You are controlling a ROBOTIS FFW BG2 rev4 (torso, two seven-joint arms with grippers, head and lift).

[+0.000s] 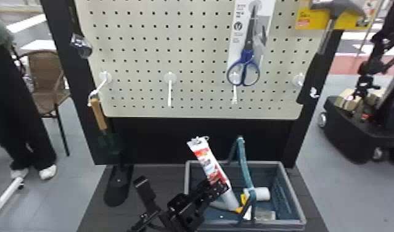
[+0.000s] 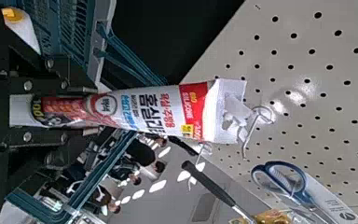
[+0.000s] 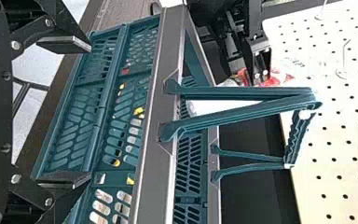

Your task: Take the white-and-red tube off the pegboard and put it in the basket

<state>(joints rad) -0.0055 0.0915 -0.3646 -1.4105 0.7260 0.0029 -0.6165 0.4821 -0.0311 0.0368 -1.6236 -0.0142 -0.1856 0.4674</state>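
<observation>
Left gripper [image 1: 218, 185]: clenched on the white-and-red tube [image 1: 207, 160], one finger to each side of its narrower, lower part. In the left wrist view, the gap between the fingers is no wider than the tube, and the tube's wide, flat end stands out beyond the fingertips. A clear hanging tab [image 2: 237, 112] is fixed to that end.

Tube position: off the hooks, below the pegboard's bottom edge and over the basket [image 1: 293, 192]. In the head view it is tilted, wide end uppermost and leaning to the left. Contact between tube and basket cannot be determined.

Right gripper [image 3: 80, 113]: released, fingers spread wide apart, nothing held between them. It is beside the basket; whether it touches the basket's wall cannot be determined.

Basket: grey rim, teal body, teal handle [image 1: 243, 157] raised, near the tube. Inside are a white cylinder [image 1: 261, 193] and a white tapered item [image 1: 229, 199] with a yellow end. The basket sits on a dark base [image 1: 154, 172] in front of the pegboard [image 1: 199, 105].

Pegboard fittings: scissors [image 1: 246, 58] with blue handles, on a card, above a white hook [image 1: 170, 92] row; a hammer [image 1: 311, 74] at the right side; a wooden-handled trowel [image 1: 99, 114] hanging at the left side.
</observation>
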